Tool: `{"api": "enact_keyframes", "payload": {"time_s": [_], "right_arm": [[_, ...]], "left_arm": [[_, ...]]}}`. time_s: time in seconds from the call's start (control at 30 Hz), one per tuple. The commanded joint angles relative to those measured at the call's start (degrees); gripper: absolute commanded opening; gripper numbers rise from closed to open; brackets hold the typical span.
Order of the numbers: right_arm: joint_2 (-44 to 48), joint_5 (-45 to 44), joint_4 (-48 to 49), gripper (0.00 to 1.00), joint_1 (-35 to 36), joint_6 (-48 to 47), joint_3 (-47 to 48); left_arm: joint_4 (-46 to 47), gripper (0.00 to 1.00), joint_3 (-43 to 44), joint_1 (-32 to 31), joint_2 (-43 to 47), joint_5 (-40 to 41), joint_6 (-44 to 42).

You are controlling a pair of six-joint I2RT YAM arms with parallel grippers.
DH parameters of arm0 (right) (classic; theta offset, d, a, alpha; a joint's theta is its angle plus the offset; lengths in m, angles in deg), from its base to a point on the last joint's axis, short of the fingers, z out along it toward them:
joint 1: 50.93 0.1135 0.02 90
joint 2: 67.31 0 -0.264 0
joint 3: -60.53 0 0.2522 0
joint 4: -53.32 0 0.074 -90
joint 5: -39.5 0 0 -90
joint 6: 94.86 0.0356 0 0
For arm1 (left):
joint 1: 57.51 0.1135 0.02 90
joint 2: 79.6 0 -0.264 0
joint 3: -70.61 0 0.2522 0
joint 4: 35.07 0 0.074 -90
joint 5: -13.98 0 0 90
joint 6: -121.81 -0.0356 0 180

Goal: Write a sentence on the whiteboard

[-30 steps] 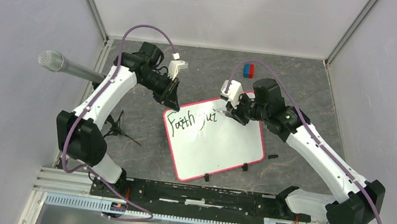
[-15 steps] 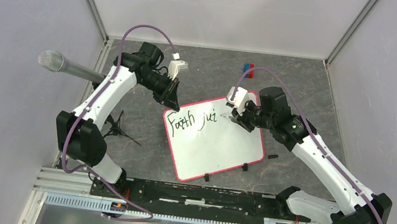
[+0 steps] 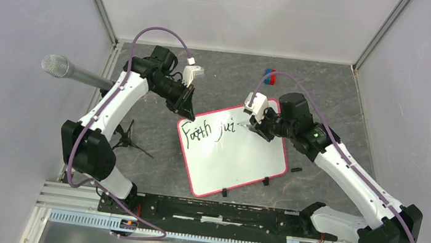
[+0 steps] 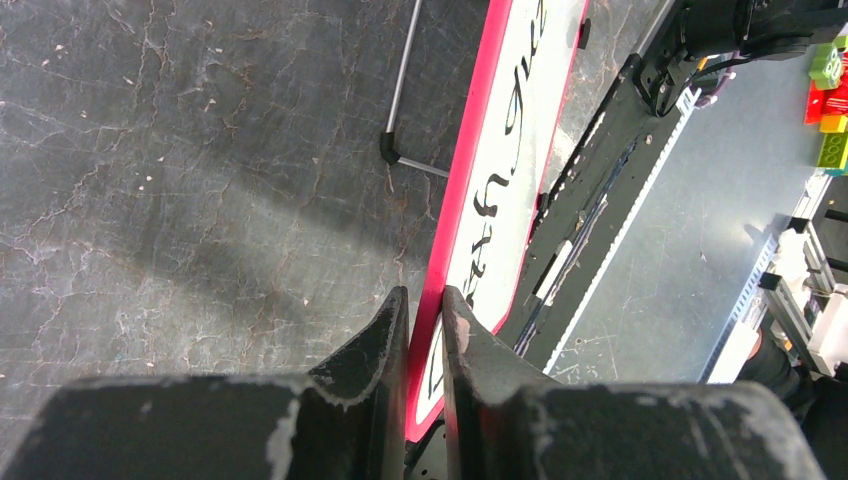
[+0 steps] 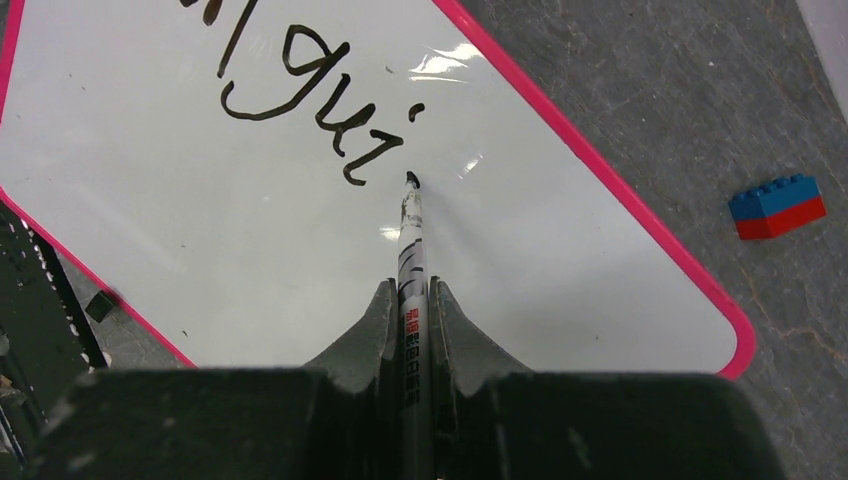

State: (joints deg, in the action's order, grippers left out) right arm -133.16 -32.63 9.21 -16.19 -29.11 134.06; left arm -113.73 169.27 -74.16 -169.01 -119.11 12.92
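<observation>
Rim of whiteboard [image 3: 239, 161] sat clamped in left hand [image 4: 424, 300], right hand [image 5: 410, 292] gripped marker [image 5: 412, 245], tip stood just beside unfinished sentence [image 5: 300, 75] "Faith gui".

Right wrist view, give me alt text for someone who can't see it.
The right claw grips a marker, its tip close beside the handwritten "gui" of the sentence on the whiteboard. A blue-and-red block lies on the gray table nearby.
</observation>
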Motion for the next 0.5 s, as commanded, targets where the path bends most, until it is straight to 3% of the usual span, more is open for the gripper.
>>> {"api": "enact_keyframes", "payload": {"time_s": [0.0,0.47], "right_arm": [[-1.8,0.2,2.5,0.00,-0.2,0.8,2.0],[0.7,2.1,2.0,0.00,0.0,0.6,-4.4]], "left_arm": [[-0.8,0.02,-0.8,-1.3,1.1,-1.1,-2.0],[-0.8,0.02,-0.9,-1.3,0.8,-0.8,-2.2]]}}
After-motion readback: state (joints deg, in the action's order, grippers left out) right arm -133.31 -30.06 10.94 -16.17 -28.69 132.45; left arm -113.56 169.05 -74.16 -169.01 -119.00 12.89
